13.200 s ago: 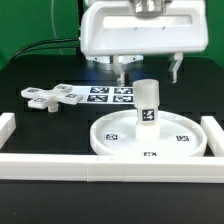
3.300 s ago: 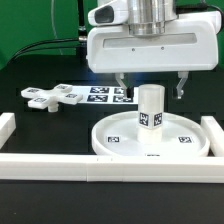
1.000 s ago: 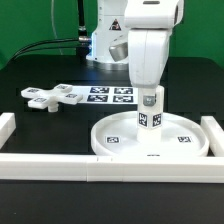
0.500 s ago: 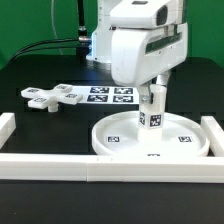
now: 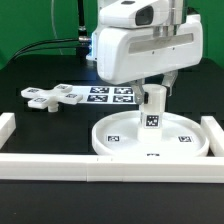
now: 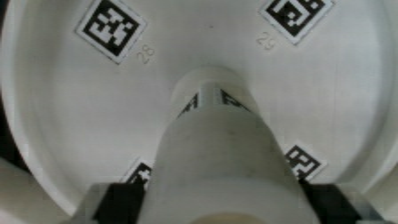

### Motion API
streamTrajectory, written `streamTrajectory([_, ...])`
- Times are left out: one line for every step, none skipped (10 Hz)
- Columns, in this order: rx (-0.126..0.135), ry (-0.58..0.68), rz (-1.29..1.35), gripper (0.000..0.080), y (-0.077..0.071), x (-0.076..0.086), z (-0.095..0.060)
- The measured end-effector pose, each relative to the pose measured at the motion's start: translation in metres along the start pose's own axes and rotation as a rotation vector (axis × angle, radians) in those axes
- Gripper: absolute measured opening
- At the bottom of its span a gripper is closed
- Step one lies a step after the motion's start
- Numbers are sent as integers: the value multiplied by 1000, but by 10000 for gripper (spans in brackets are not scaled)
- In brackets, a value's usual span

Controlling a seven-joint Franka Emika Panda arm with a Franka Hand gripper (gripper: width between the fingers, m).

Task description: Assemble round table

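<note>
The wide white rimmed disc (image 5: pixel 112 147) lies on the black table near the front rail. The short cylinder post (image 5: pixel 153 113) stands upright on its central hub. My gripper (image 5: pixel 156 92) is over the post from above, with its jaws shut on the post's upper part. In the wrist view the post (image 6: pixel 222 130) fills the middle, a dark finger pad (image 6: pixel 121 200) lies against each side of it, and the tagged disc (image 6: pixel 187 35) lies beneath. My gripper shows there low in the picture (image 6: pixel 219 205). The cross-shaped flat piece (image 5: pixel 52 96) lies apart at the exterior view's left.
The marker board (image 5: pixel 106 95) lies flat behind the disc. Long white border rails run along the front (image 5: pixel 100 166), the exterior view's left (image 5: pixel 7 126) and right (image 5: pixel 213 130). Cables and the arm's base stand at the back.
My gripper came down from above the post and closed on it. Over the last second the hand has turned about the post's upright axis while holding it.
</note>
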State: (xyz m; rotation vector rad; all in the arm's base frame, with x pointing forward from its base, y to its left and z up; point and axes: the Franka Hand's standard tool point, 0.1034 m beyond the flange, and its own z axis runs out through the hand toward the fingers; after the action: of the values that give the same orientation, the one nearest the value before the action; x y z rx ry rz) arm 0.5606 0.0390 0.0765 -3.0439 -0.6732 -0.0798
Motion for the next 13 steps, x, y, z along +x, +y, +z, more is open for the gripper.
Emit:
streamTrajectory([1,7,129,409,-1,-2,0])
streamTrajectory([4,20,303,409,-2,-5,1])
streamTrajectory([8,19,444,409,-3,-7,1])
streamTrajectory([12,19,542,409,-3,-7,1])
streamTrajectory([17,19,644,409,-3,-8,1])
streamTrajectory([18,19,723,409,-3,-8,1])
streamTrajectory([23,18,857,409,-3,-8,1])
streamTrajectory([25,17,965,409,-3,-7,1])
streamTrajectory([30,16,1065,409,-4,-7,1])
streamTrajectory([35,15,1168,409,-5,-7,1])
streamTrajectory([38,14,1238,409,-5,-7,1])
streamTrajectory([43,13,1268,409,-4,-7,1])
streamTrajectory([44,12,1267,470,-5,-7,1])
